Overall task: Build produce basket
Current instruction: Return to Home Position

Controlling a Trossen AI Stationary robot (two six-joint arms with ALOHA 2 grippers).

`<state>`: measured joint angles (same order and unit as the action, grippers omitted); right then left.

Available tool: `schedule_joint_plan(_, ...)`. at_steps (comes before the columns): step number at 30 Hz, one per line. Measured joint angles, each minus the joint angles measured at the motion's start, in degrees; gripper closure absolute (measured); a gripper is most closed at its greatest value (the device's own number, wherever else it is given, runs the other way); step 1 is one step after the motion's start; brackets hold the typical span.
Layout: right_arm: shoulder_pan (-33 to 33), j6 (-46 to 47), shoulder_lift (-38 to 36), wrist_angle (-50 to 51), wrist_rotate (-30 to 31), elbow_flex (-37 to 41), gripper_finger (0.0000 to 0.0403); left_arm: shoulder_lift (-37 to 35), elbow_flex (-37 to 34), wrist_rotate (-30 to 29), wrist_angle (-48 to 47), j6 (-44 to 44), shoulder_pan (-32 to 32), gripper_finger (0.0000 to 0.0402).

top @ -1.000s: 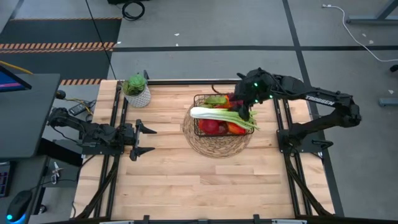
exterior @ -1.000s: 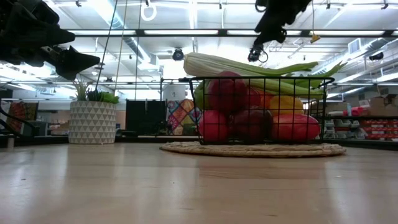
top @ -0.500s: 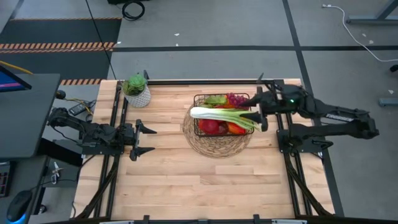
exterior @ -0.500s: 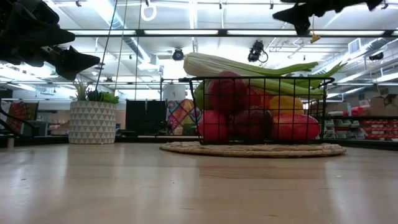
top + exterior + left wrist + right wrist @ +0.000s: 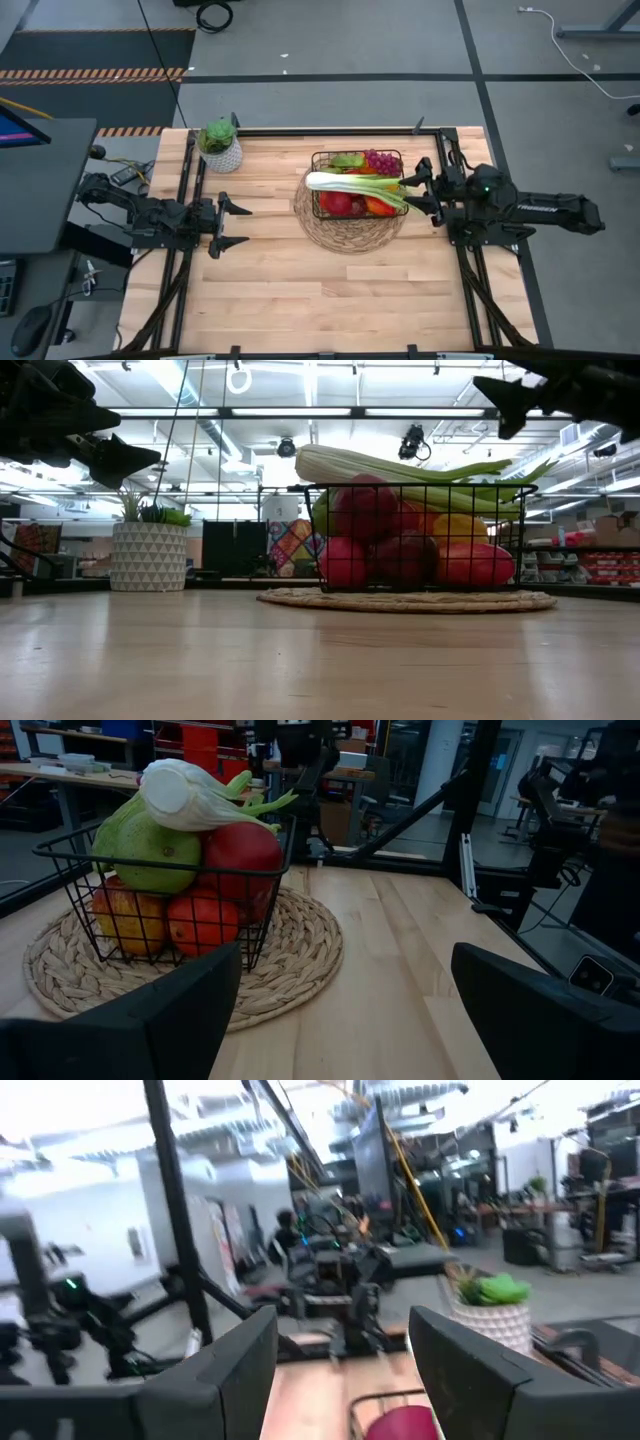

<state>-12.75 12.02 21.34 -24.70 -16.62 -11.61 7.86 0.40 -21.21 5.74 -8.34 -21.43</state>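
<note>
Right gripper (image 5: 418, 188) is part open and empty, hanging just off the right side of the black wire basket (image 5: 314, 205) and, in the low view, higher than its load; that reads as parking clear so nothing gets knocked. Left gripper (image 5: 240, 225) waits at the table's (image 5: 300, 290) left edge, wide open and likewise empty

The basket sits in the middle of one round woven mat (image 5: 345, 238), well apart from one potted plant (image 5: 220, 145). One celery (image 5: 355, 183) lies across the rim, probably because it is too long to drop inside. One bunch of grapes (image 5: 381, 161) fills the far right corner. The left wrist view adds one green pear (image 5: 150, 845) and one big red apple (image 5: 240, 855); the lower pieces I can't count. No produce lies loose, so the job looks done
</note>
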Motion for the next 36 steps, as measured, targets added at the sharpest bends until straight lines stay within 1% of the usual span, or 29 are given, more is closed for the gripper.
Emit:
schedule_joint_plan(3,0.0,1.7,-2.0,-4.0,0.0,3.7,0.0171,0.0,0.0,0.0,0.0,0.0,0.0,0.0033)
schedule_joint_plan(13,0.0,4.7,-7.2,-5.5,-0.7,11.3,0.0171,0.0,0.0,0.0,0.0,0.0,0.0,0.0033)
schedule_joint_plan(17,0.2,5.5,-8.7,-4.5,-2.8,11.2,0.0170,0.0,0.0,0.0,0.0,0.0,0.0,0.0033)
schedule_joint_plan(25,0.2,4.5,-9.8,-2.7,-3.6,11.2,0.0170,0.0,0.0,0.0,0.0,0.0,0.0,0.0033)
schedule_joint_plan(28,0.2,5.9,-9.7,-0.9,-2.4,11.2,0.0170,0.0,0.0,0.0,0.0,0.0,0.0,0.0033)
schedule_joint_plan(32,0.2,6.3,-9.7,-1.0,0.3,11.2,0.0170,0.0,0.0,0.0,0.0,0.0,0.0,0.0033)
schedule_joint_plan(36,0.2,6.5,-9.7,-1.0,1.0,11.2,0.0170,0.0,0.0,0.0,0.0,0.0,0.0,0.0033)
